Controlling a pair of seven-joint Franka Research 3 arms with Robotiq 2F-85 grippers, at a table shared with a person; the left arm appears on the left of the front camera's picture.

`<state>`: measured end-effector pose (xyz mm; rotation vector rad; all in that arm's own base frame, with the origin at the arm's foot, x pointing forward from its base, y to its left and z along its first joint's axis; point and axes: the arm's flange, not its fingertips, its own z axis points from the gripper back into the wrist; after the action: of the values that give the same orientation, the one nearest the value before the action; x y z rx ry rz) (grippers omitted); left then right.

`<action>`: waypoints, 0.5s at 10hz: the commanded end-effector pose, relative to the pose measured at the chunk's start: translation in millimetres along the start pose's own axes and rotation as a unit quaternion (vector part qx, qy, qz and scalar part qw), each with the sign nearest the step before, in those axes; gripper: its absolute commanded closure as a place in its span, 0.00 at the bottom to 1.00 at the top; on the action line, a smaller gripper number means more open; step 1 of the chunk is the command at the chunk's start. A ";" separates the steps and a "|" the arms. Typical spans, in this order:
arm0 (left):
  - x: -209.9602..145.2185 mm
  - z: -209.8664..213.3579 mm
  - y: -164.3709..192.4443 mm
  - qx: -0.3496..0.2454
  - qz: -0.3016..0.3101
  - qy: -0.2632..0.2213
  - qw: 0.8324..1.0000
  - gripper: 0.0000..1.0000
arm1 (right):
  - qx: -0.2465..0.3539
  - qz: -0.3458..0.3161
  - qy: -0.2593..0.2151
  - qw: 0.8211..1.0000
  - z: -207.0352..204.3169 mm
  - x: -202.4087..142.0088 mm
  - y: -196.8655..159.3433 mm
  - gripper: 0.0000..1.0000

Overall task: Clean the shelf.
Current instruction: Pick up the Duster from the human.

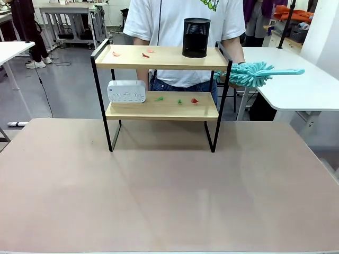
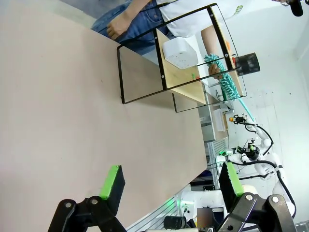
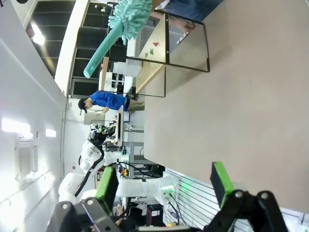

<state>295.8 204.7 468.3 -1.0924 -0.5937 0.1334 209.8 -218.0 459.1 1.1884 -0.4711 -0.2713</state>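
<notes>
Plainly, the left jaws stand wide apart, their green pads gripping nothing and touching nothing, hanging over the bare tabletop. The right jaws are spread just as wide, pads apart and empty, also over the tabletop.

Well ahead of both sets of jaws, across a stretch of bare surface, the shelf stands upright on its four black legs near the far edge. Its lower board carries a white box and small green and red paper scraps. Its upper board holds more reddish scraps and a black mesh cup.

Beyond the shelf stands a person in a white shirt. A hand holds a teal duster just beside the shelf's end nearer the right jaws, its fluffy head level with the gap between the two boards.
</notes>
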 end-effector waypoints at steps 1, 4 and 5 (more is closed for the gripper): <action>2.2 0.4 -0.5 -0.013 -0.014 -0.007 1.000 0.00 | 0.005 0.014 0.000 1.000 1.2 1.3 0.8 0.00; 2.2 0.4 -0.5 -0.013 -0.014 -0.007 1.000 0.00 | 0.056 -0.036 0.025 0.997 -20.3 24.6 21.0 0.00; 2.2 0.4 -0.5 -0.013 -0.014 -0.007 1.000 0.00 | 0.053 -0.083 -0.001 0.995 -26.0 44.9 36.6 0.00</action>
<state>295.7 204.6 468.5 -1.0935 -0.5931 0.1322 236.8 -203.5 472.3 1.2926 -0.4359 -0.3073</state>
